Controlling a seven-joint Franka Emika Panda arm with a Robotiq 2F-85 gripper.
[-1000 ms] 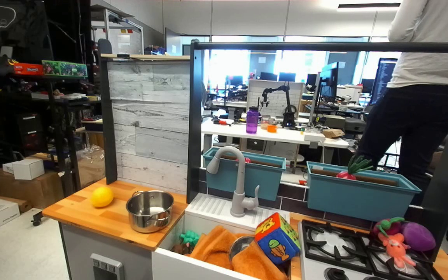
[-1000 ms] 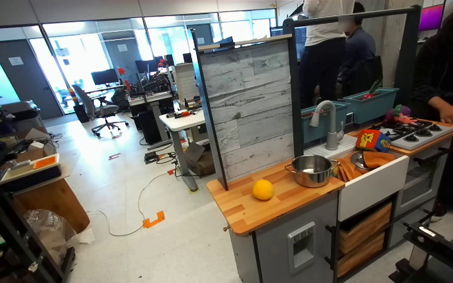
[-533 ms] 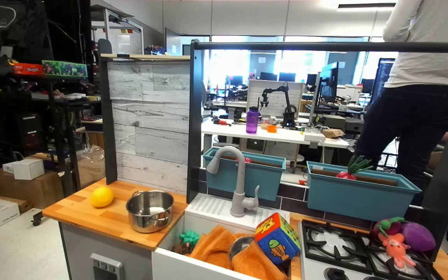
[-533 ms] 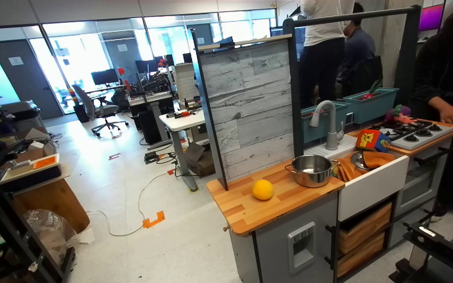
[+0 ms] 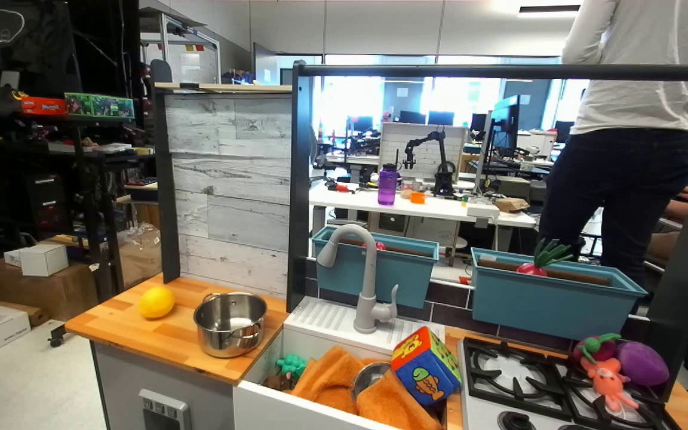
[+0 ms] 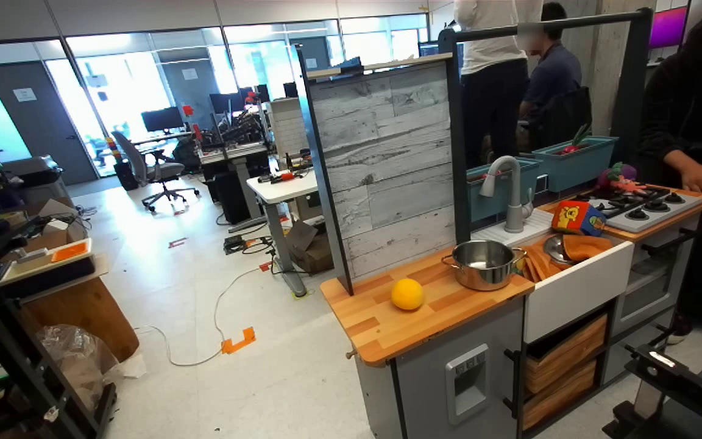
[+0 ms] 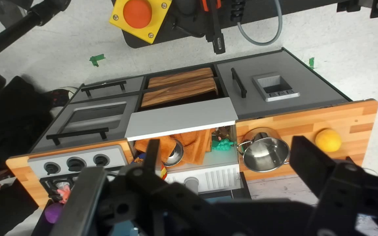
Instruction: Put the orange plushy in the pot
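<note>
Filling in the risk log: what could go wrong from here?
The round yellow-orange plushy sits on the wooden counter, whose front has no lip; nudged, it might roll off.
The shiny round metal pot stands beside the white rectangular sink; a bump could knock it in.
Fuzzy orange cloth in that sink might be mistaken for the plushy.

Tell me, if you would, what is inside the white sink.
The white sink holds orange cloth, a green toy, something brown, and a metal bowl partly covered by the cloth. A colourful cube sits tilted at one end. Anything under the cloth is hidden.
</note>
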